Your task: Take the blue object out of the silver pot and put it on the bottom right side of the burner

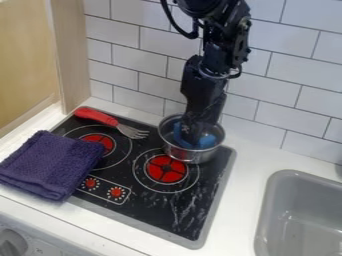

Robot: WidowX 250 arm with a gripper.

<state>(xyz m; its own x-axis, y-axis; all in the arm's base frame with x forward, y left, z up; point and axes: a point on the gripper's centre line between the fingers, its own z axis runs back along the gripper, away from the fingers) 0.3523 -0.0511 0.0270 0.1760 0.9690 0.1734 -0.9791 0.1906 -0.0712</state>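
- End effector (194, 141): inside silver pot (191, 156); wide or closed, cannot tell.
- Blue object (206, 142): in pot, beside end effector.
- Handling: grip firmly, raise vertically clear of pot before crossing.

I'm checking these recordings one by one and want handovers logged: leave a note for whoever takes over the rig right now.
Gripper: lowered into the silver pot, right at the blue object; whether it has hold is not clear.
Things: pot at the back right of the stovetop, blue object inside it. Fork at the back left, purple cloth over the left edge.
Done: gripper at the object.
Left: lift the blue object out, set it at the stovetop's bottom right.
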